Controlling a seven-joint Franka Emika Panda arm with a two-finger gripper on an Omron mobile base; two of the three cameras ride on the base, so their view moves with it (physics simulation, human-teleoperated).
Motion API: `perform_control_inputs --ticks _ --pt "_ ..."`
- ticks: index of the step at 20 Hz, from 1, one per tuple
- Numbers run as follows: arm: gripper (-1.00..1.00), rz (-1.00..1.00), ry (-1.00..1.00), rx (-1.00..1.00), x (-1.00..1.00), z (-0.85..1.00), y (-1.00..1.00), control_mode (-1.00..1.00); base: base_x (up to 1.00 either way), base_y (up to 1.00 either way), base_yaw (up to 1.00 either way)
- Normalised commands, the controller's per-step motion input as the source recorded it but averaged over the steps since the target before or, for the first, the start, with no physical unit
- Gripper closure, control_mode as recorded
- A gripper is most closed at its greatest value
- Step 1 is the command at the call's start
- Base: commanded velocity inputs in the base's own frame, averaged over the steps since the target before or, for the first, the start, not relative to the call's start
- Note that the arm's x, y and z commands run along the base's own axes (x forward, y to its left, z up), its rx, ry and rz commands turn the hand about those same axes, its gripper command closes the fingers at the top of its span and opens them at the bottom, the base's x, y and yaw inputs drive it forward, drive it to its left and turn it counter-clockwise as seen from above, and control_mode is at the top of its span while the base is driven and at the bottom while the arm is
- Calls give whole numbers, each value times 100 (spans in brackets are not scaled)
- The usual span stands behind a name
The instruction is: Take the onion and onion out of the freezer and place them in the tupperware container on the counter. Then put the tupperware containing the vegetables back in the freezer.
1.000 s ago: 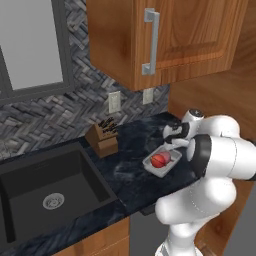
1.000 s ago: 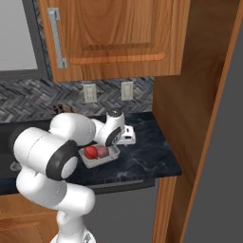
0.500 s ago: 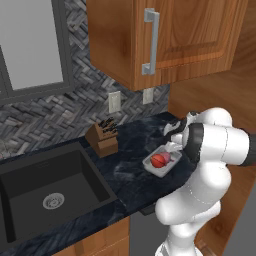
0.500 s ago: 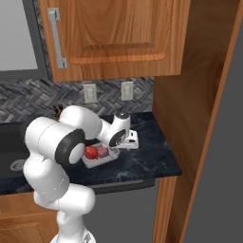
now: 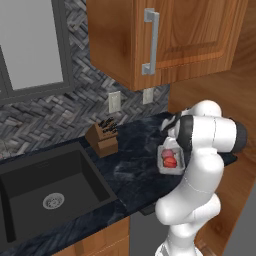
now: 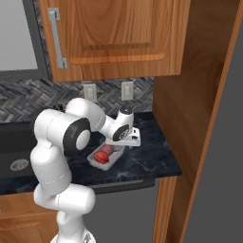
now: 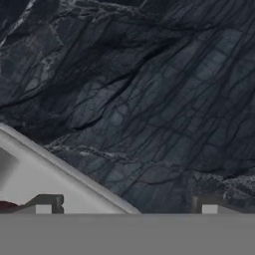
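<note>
You had a knife block (image 5: 102, 138) standing well left of the tub (image 5: 170, 160), and a black sink (image 5: 45, 192) sunk into the worktop (image 6: 142, 161) further left. Two wall outlets (image 6: 89, 91) sat on the herringbone backsplash, with a wooden cabinet (image 5: 165, 40) overhead. The robot's own elbow and forearm crowded the tub in both base views, covering part of it.

The tub was a shallow pale tray on the dark marbled worktop. A bright red-orange onion (image 6: 100, 157) lay in it, with the duller maroon onion (image 6: 108, 149) touching it on the far side.

The fingers (image 7: 124, 205) stood wide open, holding nothing. In the hand view one fingertip was over the tub's rim (image 7: 69, 172) and the other over bare stone.

Compared with a second ago, your arm had swung its elbow round over the worktop; the tub and both onions had shifted and turned slightly.
</note>
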Motion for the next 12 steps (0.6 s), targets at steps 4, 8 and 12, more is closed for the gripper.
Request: perform_control_inputs --ticks 4,8,12 --pt "-100 0 4 0 0 -34 0 -100 0 0 0" --pt "-100 0 4 0 -1 -48 0 -100 0 0 0" --pt "100 0 5 0 0 -52 10 -100 0 0 0"
